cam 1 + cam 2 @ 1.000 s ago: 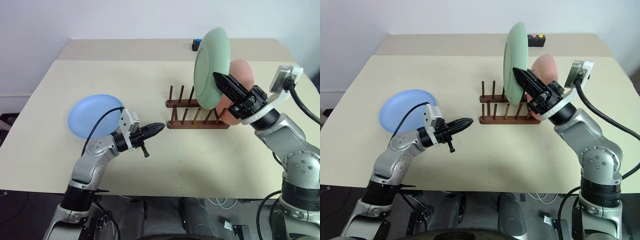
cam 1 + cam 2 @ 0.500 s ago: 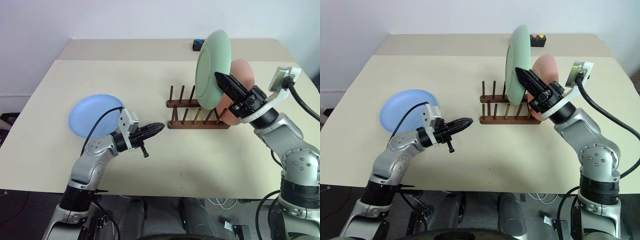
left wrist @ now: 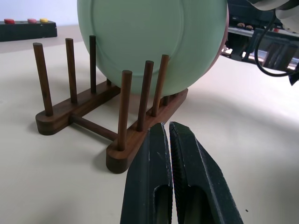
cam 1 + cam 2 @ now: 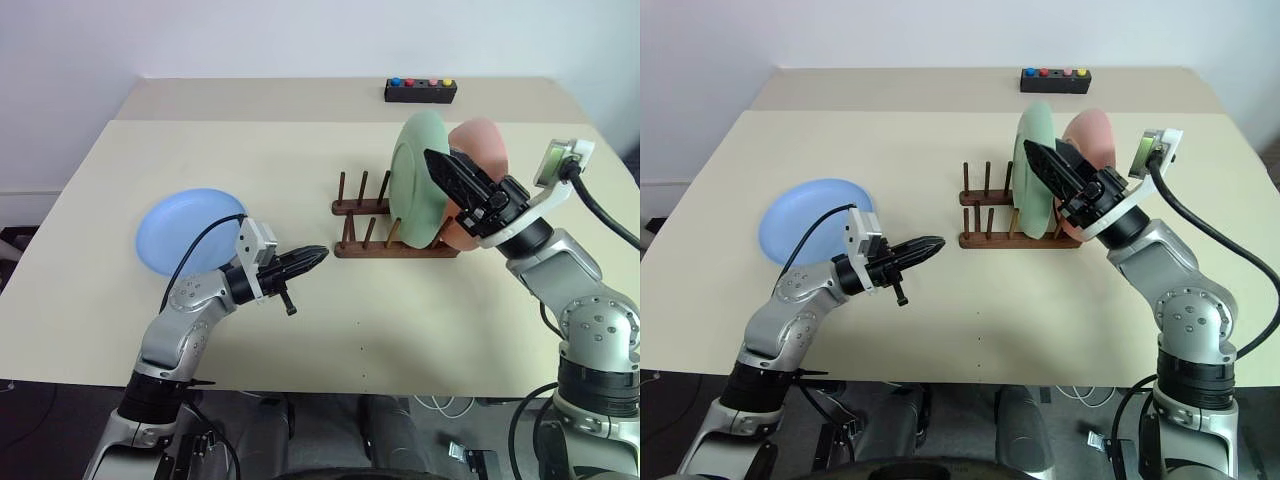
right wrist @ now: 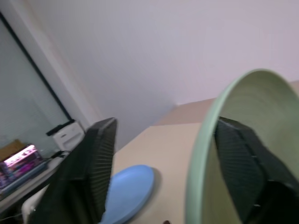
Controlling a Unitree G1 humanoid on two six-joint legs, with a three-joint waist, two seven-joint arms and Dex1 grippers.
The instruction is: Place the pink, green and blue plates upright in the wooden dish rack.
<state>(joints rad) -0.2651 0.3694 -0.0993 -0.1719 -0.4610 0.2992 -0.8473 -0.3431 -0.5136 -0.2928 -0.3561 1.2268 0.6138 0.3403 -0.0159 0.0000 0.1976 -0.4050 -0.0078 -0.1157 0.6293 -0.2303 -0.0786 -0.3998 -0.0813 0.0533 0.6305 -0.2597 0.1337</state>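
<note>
right gripper [image 4: 452, 178] angled up, fingers spread astride the green plate [image 4: 418, 190] standing in the wooden dish rack [image 4: 392, 232]; left gripper [image 4: 312, 258] level, pressed together, near the rack.

We're looking at a bare, bright room.
Our cream table [image 4: 300, 150] meets a plain white wall [image 4: 300, 35]; dark floor [image 4: 20, 245] below.
</note>
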